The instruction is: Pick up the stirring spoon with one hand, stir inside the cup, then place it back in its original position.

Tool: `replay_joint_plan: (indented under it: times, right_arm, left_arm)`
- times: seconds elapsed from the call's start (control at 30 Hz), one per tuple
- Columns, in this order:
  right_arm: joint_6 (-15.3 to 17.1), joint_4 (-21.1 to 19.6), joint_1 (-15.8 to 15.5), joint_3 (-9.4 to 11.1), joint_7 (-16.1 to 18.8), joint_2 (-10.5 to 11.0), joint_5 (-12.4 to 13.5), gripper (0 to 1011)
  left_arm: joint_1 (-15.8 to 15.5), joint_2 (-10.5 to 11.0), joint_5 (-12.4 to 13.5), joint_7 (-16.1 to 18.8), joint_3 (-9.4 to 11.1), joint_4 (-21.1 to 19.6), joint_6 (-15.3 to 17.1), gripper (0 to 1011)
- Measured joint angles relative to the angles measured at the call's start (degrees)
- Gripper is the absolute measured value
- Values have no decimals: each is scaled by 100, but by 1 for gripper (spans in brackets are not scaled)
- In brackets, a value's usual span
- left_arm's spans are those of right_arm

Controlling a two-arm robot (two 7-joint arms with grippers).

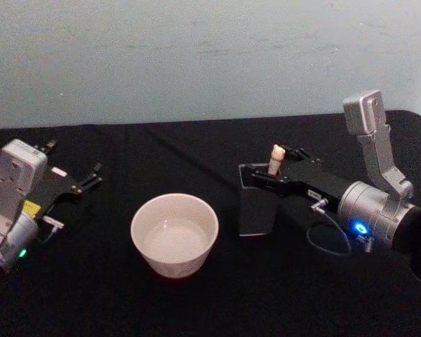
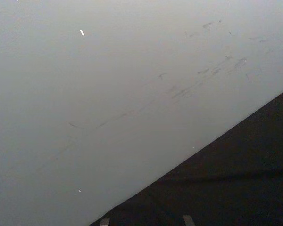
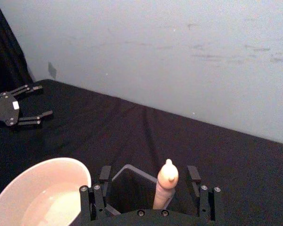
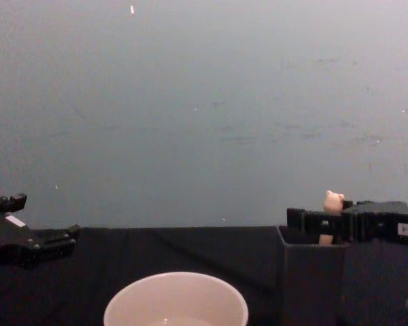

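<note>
Where the black cloth-covered table [image 1: 196, 302] meets the rear wall [image 1: 196, 56]: pale grey-blue plaster, scuffed and faintly streaked. Cloth creased in soft folds behind the holder. Cream cup [image 1: 174, 234] near table centre, some liquid inside. Dark grey square holder [image 1: 258, 208] just beside it on the robot's right, stirring spoon [image 1: 276, 159] upright inside, bear head above the rim. Right gripper [image 1: 272, 174] at holder top, fingers [image 3: 194, 175] apart, flanking the handle, not touching. Left gripper [image 1: 76, 170] well apart at the left, open, holding nothing.
</note>
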Motion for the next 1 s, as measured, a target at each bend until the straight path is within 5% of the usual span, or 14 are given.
replay_joint_plan:
  times: [0.27,0.53,1.0]
  right_arm:
    - [-355,-10,-35,110,-181,-124,-98,1002]
    - [-921,-32,-108,482,-582,-411,-228,1000]
    - [-1730,193,-412,850,-1379,-695,-1104,1000]
  left_arm:
    - [0,0,0,0,0,0,0,1001]
    - [0,0,0,0,0,0,0,1002]
    - [0,0,0,0,0,0,0,1001]
